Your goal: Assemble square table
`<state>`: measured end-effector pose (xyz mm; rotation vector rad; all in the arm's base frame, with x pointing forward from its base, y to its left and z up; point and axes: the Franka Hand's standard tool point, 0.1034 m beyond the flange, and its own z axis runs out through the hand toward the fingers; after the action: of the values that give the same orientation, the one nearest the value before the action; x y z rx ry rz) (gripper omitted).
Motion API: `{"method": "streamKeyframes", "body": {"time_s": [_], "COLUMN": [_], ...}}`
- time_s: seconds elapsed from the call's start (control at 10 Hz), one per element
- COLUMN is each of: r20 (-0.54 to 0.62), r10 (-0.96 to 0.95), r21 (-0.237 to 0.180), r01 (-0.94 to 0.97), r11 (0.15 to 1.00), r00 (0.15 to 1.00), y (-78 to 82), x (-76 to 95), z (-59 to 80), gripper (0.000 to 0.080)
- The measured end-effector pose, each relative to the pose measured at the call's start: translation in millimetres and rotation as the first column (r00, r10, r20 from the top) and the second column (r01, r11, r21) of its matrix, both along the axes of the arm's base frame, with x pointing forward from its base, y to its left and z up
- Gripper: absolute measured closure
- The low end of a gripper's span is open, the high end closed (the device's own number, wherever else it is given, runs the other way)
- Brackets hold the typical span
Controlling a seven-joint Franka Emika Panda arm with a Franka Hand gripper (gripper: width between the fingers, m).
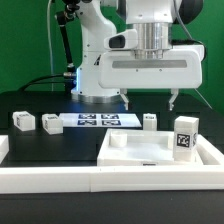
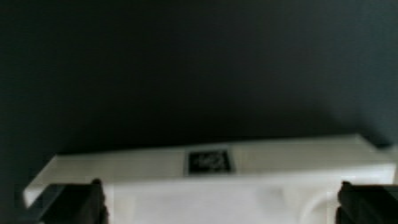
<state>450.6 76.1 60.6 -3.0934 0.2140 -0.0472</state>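
The square table's top (image 1: 150, 152) is a large white slab lying flat on the black table, towards the exterior view's right. In the wrist view the slab (image 2: 214, 180) shows a black-and-white tag (image 2: 212, 160) on its edge. My gripper (image 1: 151, 102) hangs open a little above the slab and touches nothing. Seen from the wrist, the gripper (image 2: 222, 203) has its dark fingertips (image 2: 80, 202) standing wide apart, with the slab below them. Small white leg blocks (image 1: 22, 121) (image 1: 50, 124) (image 1: 149, 121) lie behind the slab. A taller tagged leg (image 1: 185, 136) stands upright at the slab's right end.
The marker board (image 1: 97, 121) lies flat at the back middle, in front of the robot's base (image 1: 95, 75). A long low white barrier rail (image 1: 80, 180) runs along the front edge. Black cables trail at the back left.
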Motion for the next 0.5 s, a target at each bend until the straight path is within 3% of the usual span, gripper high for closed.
{"method": "streamKeyframes", "body": {"time_s": [0.5], "r20": [-0.024], "r10": [0.029], "r21": [0.005], "r01": [-0.029], "r11": [1.000], "r00": [0.999], "y": [9.1], "x": [-19.5], "z": [-3.5], "gripper": [0.0151]}}
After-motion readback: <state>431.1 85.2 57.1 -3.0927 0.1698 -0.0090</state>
